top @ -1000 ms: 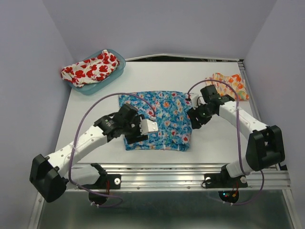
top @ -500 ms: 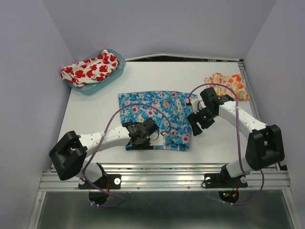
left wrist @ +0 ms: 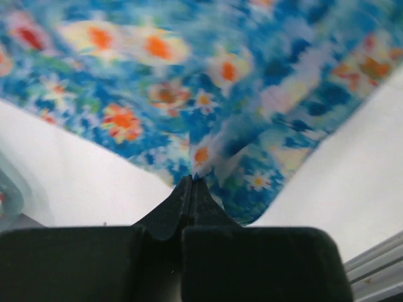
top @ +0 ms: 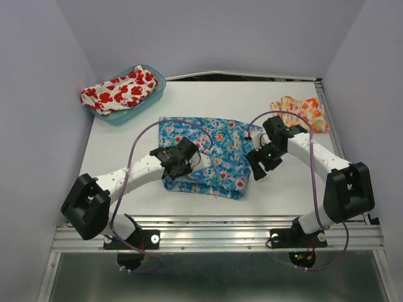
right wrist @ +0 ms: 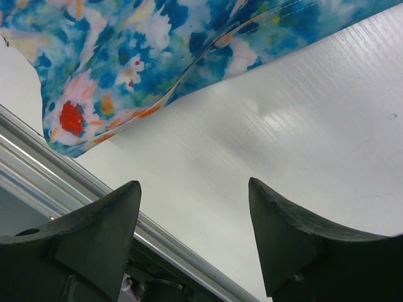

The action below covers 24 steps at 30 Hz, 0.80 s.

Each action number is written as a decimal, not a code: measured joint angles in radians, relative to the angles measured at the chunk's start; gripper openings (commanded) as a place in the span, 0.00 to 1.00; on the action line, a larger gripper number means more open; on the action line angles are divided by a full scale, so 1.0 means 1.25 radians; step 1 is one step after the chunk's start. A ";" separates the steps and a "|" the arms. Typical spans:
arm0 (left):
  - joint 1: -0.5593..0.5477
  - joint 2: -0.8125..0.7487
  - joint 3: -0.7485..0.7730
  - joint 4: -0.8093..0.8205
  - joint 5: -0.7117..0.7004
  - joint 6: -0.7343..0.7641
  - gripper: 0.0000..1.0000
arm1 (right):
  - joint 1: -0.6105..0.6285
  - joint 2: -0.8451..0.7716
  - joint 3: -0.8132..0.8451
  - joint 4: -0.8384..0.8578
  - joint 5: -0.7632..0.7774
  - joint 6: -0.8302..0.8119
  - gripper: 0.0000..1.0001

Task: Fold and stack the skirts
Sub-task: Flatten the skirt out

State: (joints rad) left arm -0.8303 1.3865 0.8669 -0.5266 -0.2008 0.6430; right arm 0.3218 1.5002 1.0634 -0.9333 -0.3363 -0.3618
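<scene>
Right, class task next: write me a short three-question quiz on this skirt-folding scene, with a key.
1. True or false: the left end effector is shut on the blue skirt.
2. Which skirt lies in the tub?
3. Fill in: the right end effector is ____ (open or shut).
Key: 1 true; 2 the white skirt with red poppies; 3 open.

Blue skirt (top: pixel 217 148), poppy skirt (top: pixel 119 91), orange skirt (top: pixel 301 112): three; tub (top: pixel 158 85): one.
</scene>
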 measured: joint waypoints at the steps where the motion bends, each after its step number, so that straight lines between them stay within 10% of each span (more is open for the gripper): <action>1: 0.035 0.001 0.028 -0.006 0.017 -0.013 0.00 | 0.000 0.000 0.000 0.000 0.000 0.000 0.75; 10: 0.388 0.063 0.379 0.022 0.233 -0.189 0.00 | 0.003 0.000 0.007 0.006 -0.001 0.000 0.74; 16: 0.601 0.162 0.329 0.021 0.355 -0.316 0.00 | 0.027 0.000 0.022 0.020 -0.003 -0.007 0.73; 24: 0.623 0.163 0.215 -0.006 0.384 -0.369 0.00 | 0.122 0.000 0.022 0.054 -0.005 -0.038 0.65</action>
State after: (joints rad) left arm -0.0521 1.5906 1.1358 -0.5343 0.2790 0.1814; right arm 0.4744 1.4998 1.0912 -0.8661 -0.3424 -0.4099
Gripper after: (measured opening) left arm 0.017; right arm 0.681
